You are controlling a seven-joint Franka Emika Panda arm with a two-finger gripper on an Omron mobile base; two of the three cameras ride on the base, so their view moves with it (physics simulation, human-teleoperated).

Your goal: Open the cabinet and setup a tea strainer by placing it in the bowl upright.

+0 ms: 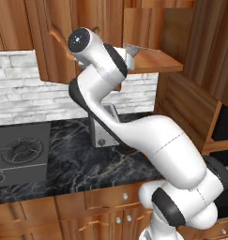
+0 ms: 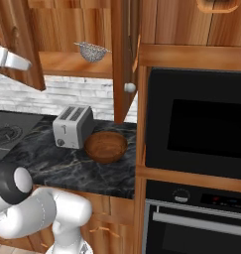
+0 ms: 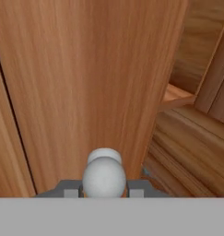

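Clamping my gripper [image 3: 104,190] on the cabinet [image 3: 85,83] door's knob [image 3: 104,175] lets me swing it wide. That bares the tea strainer [image 2: 92,51] on its shelf [image 2: 72,63].

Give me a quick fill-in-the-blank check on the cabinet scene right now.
1. The tea strainer sits on the cabinet's wooden ____.
2. The gripper is closed on a round silver ____ of a cabinet door.
3. The wooden bowl stands on the counter right beside the silver ____.
4. Nothing lies inside the ____ yet.

Missing words: shelf; knob; toaster; bowl
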